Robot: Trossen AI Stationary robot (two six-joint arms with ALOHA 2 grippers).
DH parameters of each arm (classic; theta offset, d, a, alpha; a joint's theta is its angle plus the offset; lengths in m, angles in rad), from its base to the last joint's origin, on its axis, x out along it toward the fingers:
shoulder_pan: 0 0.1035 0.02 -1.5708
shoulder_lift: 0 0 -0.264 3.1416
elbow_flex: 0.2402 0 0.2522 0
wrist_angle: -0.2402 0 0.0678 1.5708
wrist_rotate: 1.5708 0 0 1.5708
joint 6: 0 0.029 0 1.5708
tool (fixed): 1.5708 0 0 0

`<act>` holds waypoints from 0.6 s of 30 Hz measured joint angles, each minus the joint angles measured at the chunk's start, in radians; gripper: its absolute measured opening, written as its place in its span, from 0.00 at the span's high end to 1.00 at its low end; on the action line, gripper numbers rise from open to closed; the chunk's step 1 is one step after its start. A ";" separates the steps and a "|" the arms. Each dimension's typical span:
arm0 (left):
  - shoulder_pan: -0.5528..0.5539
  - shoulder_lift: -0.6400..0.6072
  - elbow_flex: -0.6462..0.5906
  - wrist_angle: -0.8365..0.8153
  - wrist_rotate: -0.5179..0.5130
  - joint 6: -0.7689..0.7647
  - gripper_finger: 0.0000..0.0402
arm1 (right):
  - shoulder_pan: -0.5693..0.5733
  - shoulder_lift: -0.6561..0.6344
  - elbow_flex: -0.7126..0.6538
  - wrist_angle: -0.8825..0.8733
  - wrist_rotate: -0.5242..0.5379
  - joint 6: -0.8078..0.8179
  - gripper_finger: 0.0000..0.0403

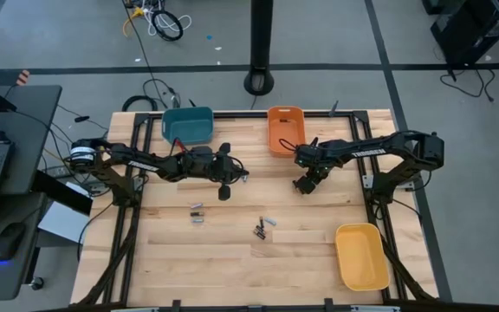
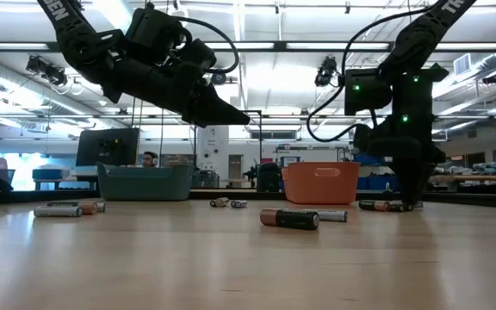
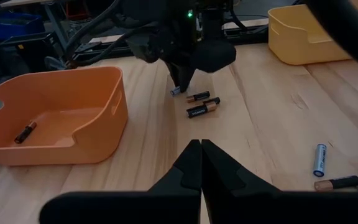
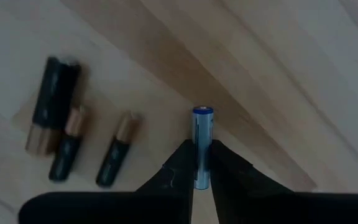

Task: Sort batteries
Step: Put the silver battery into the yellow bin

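My right gripper points down at the table in front of the orange bin and is shut on a silver-blue battery. Three dark, copper-ended batteries lie close beside it. More batteries lie at mid-table. One battery rests on the orange bin's floor. My left gripper hangs shut and bare above the table, left of the right gripper. My right gripper pinches the silver-blue battery by its two long sides, one finger on each side. The fingers come from above, pointing down, and lie along the battery. Its blue-capped end sticks out past the fingertips. The battery looks level on the wood.
A teal bin stands at the far edge left of the orange bin. A yellow bin stands near the right front. Black frame rails run along both table sides. The near half of the table is mostly bare wood.
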 joint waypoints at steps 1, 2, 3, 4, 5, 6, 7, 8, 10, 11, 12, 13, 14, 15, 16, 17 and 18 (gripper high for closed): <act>0.000 0.000 0.000 0.000 0.000 0.000 0.98 | 0.000 -0.012 -0.001 -0.003 0.000 0.000 0.89; 0.000 0.000 0.000 0.000 0.000 0.000 0.98 | 0.000 -0.022 0.001 -0.001 0.000 0.000 0.89; 0.000 0.000 0.000 0.000 0.000 0.000 0.98 | 0.000 -0.030 0.002 -0.003 0.000 0.000 0.89; 0.000 0.000 0.000 0.000 0.000 0.000 0.98 | 0.000 -0.035 0.002 -0.010 0.000 0.001 0.89; 0.000 0.000 0.000 0.000 0.000 0.000 0.98 | 0.000 -0.039 0.001 -0.016 0.000 0.002 0.89; 0.000 0.000 0.000 0.000 0.000 0.000 0.98 | 0.000 -0.047 0.001 -0.015 0.000 0.002 0.89; 0.000 0.000 0.000 0.000 0.000 0.000 0.98 | 0.000 -0.053 0.002 -0.015 0.000 0.002 0.89; 0.000 0.000 0.000 0.000 0.000 0.000 0.98 | 0.000 -0.059 0.002 -0.019 0.000 0.003 0.89; 0.000 0.000 0.000 0.000 0.000 0.000 0.98 | 0.000 -0.075 0.002 -0.033 0.000 0.006 0.89; 0.000 0.000 0.000 0.000 0.000 0.000 0.98 | 0.001 -0.084 0.002 -0.039 0.000 0.009 0.89; 0.000 0.000 0.000 0.000 0.000 0.000 0.98 | 0.003 -0.095 0.002 -0.048 -0.002 0.010 0.89; 0.000 0.000 0.000 0.000 0.000 0.000 0.98 | 0.006 -0.106 0.002 -0.058 -0.010 0.011 0.89; 0.000 0.000 0.000 0.000 0.000 0.000 0.98 | 0.010 -0.118 0.002 -0.066 -0.018 0.012 0.89; 0.000 0.000 0.000 0.000 0.000 0.000 0.98 | 0.016 -0.130 0.003 -0.073 -0.025 0.012 0.89; 0.000 0.000 0.000 0.000 0.000 0.000 0.98 | 0.022 -0.144 0.003 -0.080 -0.033 0.016 0.89; 0.000 0.000 0.000 0.000 0.000 0.000 0.98 | 0.028 -0.159 0.003 -0.090 -0.042 0.023 0.89; 0.000 0.000 0.000 0.000 0.000 0.001 0.98 | 0.036 -0.173 0.003 -0.103 -0.047 0.028 0.89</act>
